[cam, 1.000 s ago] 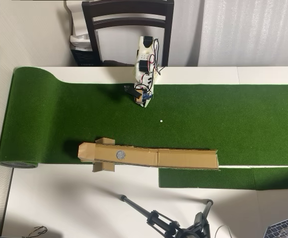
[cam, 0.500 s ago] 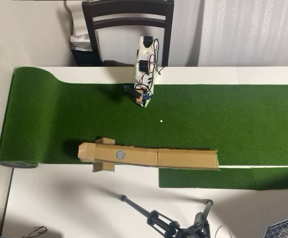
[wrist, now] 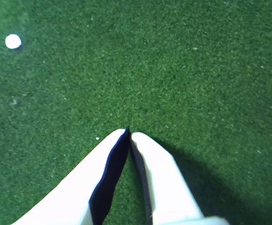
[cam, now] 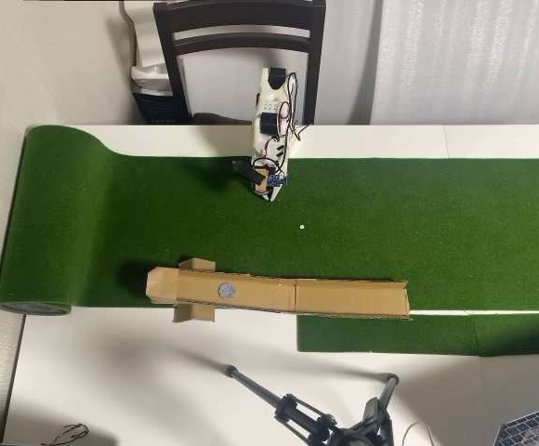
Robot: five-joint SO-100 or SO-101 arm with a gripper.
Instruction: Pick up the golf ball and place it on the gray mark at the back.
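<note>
- Overhead view: arm (cam: 271,121) stood folded at the back edge of the turf (cam: 111,214), gripper (cam: 268,190) down near the mat. Gray mark (cam: 225,291) lay on the cardboard trough (cam: 344,297), well apart from the gripper. No golf ball could be made out; only a tiny white dot (cam: 301,226) on the turf.
- Wrist view: gripper (wrist: 129,132) tips met, pinched together, holding nothing, over bare turf. White dot (wrist: 13,41) lay upper left.

This was a home room: a dark wooden dining chair (cam: 240,46) stood against pale curtains (cam: 465,56), beside a white table (cam: 158,372) covered with green artificial turf (cam: 418,214).
</note>
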